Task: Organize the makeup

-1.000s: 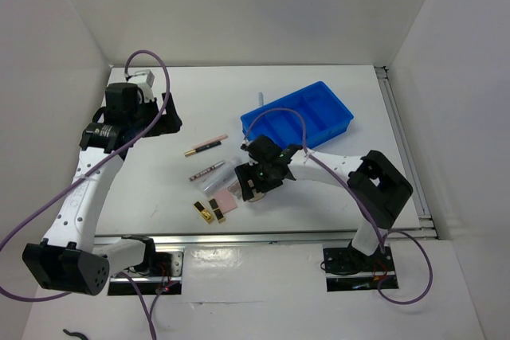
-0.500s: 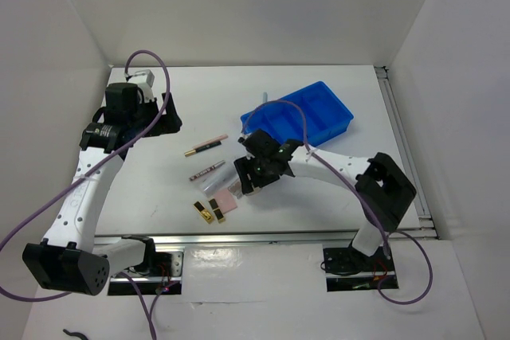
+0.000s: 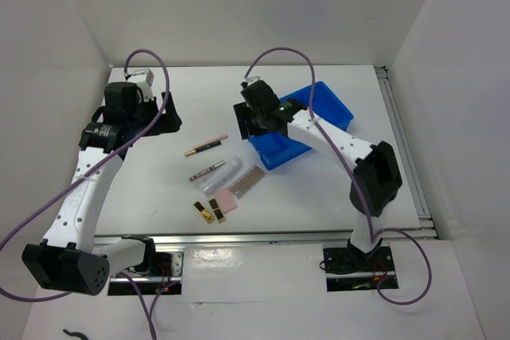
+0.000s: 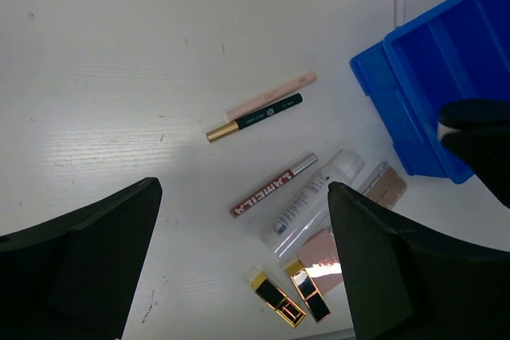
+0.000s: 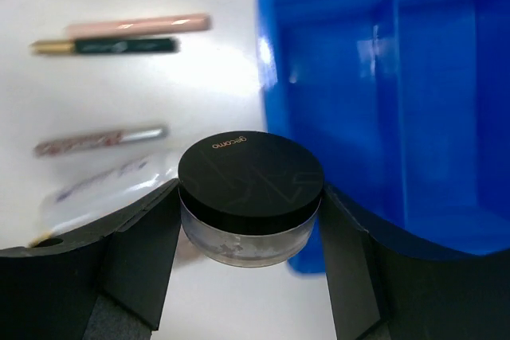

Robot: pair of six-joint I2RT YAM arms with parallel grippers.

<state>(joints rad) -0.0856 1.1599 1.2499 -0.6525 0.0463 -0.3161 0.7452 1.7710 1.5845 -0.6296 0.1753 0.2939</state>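
Right wrist view: the right gripper (image 5: 251, 251) squeezes the round compact (image 5: 250, 181) by its sides, just over a corner of the blue tray (image 5: 446, 77) — the left gripper (image 4: 243, 189) is wide open over the table (image 4: 119, 77), well apart from the pencils (image 4: 263, 109)

The round compact (image 5: 250, 197) is wearing a smooth, matt black lid, and its body below is looking like clear plastic. The blue tray (image 5: 414, 101) is shining as smooth, glossy plastic, with pale reflections on its walls. The white table (image 4: 119, 77) is showing a faint sheen and a few small dark marks. The two lipsticks (image 4: 291, 298) are gleaming in glossy black with gold, metal-like edges. The tube (image 4: 315, 197) is looking like transparent plastic. The dark pencil (image 4: 255, 117) is carrying a shiny gold end.
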